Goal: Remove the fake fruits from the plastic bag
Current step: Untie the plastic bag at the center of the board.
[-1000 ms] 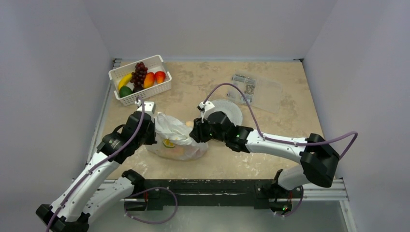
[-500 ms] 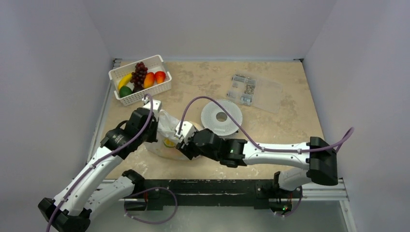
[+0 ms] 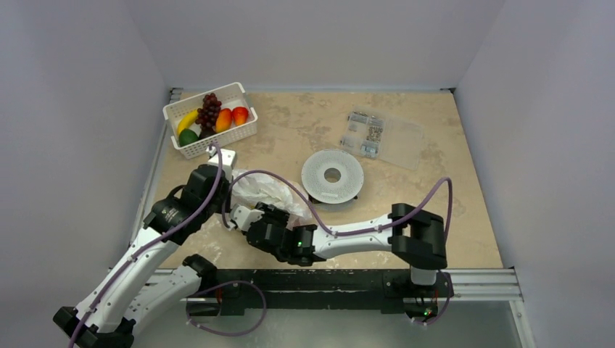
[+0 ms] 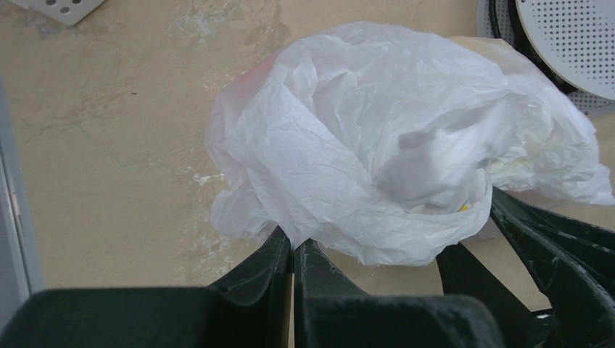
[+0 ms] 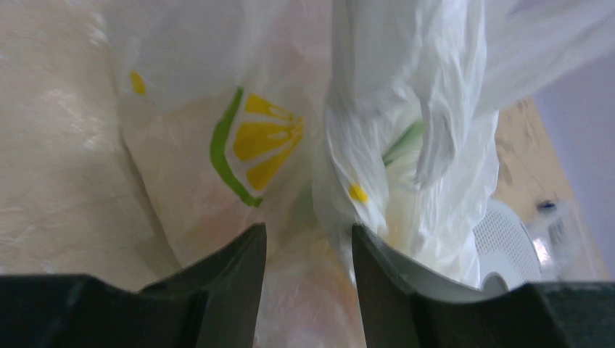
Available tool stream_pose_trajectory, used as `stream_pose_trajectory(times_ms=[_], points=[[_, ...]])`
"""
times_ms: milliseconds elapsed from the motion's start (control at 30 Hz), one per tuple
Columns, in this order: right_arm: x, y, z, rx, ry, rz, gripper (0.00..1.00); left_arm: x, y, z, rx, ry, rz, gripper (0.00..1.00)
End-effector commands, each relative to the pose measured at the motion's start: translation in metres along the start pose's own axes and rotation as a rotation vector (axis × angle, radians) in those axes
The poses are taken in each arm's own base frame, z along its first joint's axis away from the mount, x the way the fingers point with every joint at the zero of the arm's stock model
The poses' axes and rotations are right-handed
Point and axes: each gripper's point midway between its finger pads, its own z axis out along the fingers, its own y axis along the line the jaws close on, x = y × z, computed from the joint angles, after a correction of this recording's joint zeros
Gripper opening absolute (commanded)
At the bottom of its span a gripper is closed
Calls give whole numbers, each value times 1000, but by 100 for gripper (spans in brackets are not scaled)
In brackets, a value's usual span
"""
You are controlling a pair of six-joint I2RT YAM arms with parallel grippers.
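the plastic bag (image 3: 265, 190) lies crumpled on the counter (image 3: 406, 210) between the two arms, a little left of centre. the left gripper (image 4: 294, 250) is closed, pinching the bag's near rim. the right gripper (image 5: 308, 250) is pushed into the bag's folds with its jaws parted, film bulging between them and nothing clamped. the fake fruits (image 5: 181, 217) show only as a pale orange blur through the film. none lies out on the counter, so the task looks barely begun: every fruit is yet to be taken out.

White arms (image 3: 138, 254) with black joints and purple cables (image 3: 279, 181).
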Motion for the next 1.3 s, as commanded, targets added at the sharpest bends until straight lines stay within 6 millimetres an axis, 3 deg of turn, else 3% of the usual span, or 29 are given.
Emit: stream_pose_trajectory(times_ms=[0, 167, 267, 367, 500, 633, 967, 1133, 1267], points=[[-20, -41, 2, 285, -11, -7, 47, -7, 0, 2, 1, -33, 1, 0], [-32, -44, 2, 321, -62, 25, 38, -7, -1, 3, 4, -28, 7, 0], [-39, -40, 2, 274, -91, 45, 15, -8, 0, 3, 0, -29, 9, 0], [-51, -16, -10, 40, -173, 57, 0, -9, 2, 2, -11, -38, -1, 0], [-51, 18, -28, -313, -198, 93, 0, -11, 7, -1, -31, -61, -11, 0], [-40, 35, -50, -681, -176, 233, 0, -11, 10, -2, -48, -67, -17, 0], [-22, 38, -105, -1217, -193, 449, 0, -12, 17, -4, -86, -73, -29, 0], [7, 28, -102, -1258, -141, 539, 0, -11, 30, -7, -162, -75, -57, 0], [26, 17, -93, -1151, -102, 549, 0, -12, 32, -9, -169, -82, -61, 0]])
